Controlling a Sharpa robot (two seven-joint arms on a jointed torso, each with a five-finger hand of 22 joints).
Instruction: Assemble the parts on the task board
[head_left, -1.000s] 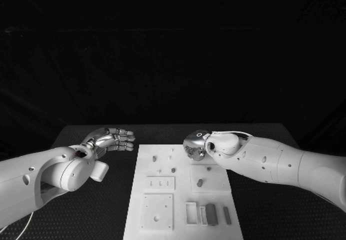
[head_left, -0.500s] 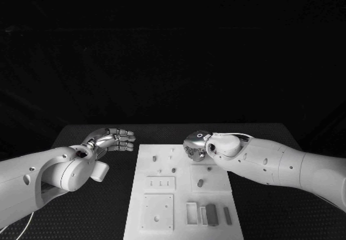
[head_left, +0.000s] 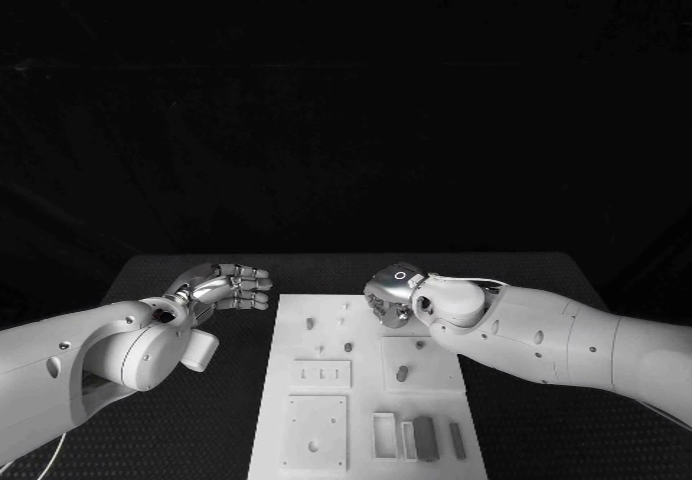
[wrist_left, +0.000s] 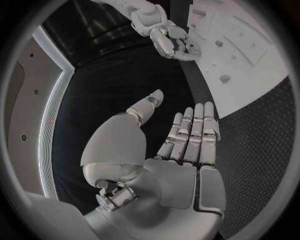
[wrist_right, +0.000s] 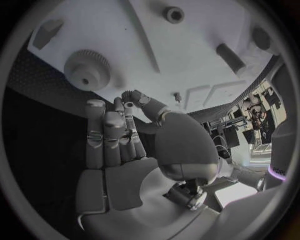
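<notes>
Left hand (head_left: 224, 284) hangs released, fingers apart, over the black table (head_left: 216, 420) just beside the task board's (head_left: 310, 345) left edge. Right hand (head_left: 389, 295) is closed on a small part at the board's far edge, near a gear-shaped part (wrist_right: 87, 70). No legible markings.

white task board (head_left: 296, 400), black table (head_left: 216, 410), silver fingers (head_left: 245, 283)
</notes>
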